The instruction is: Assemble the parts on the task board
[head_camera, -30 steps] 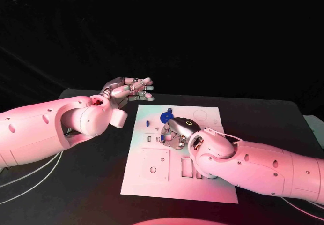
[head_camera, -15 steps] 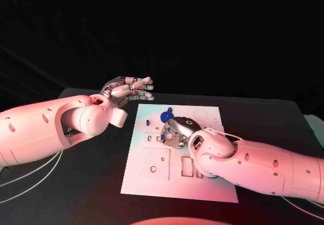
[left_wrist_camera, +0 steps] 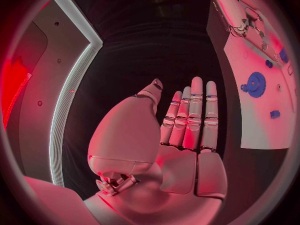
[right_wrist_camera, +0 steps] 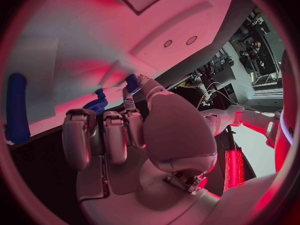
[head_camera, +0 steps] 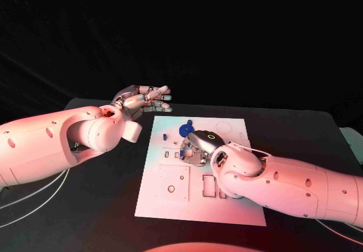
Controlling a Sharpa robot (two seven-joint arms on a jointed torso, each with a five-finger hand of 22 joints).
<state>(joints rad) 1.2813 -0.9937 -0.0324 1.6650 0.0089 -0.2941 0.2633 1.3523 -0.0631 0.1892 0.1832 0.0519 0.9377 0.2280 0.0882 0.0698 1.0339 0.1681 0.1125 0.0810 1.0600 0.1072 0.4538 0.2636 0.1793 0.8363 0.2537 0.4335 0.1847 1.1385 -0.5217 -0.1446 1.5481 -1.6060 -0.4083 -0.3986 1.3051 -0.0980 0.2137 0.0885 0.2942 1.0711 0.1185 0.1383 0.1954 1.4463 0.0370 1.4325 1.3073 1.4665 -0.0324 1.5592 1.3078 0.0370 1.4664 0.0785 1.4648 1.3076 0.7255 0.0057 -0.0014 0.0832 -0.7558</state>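
Left robot hand [head_camera: 143,98] off task board [head_camera: 181,197], fingers straight, holding nothing. Right robot hand [head_camera: 195,148] over board, fingers curled, possibly touching small blue part [right_wrist_camera: 98,104]; blue gear [head_camera: 186,128] just beyond.

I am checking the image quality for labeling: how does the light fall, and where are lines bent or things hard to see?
Head view: reddish light on both arms and the task board, with a dark background. Left wrist view: fisheye bends the board's edge; the open left robot hand is sharp, and the blue gear is small. Right wrist view: the right robot hand hides much of the board, so its grip is unclear.
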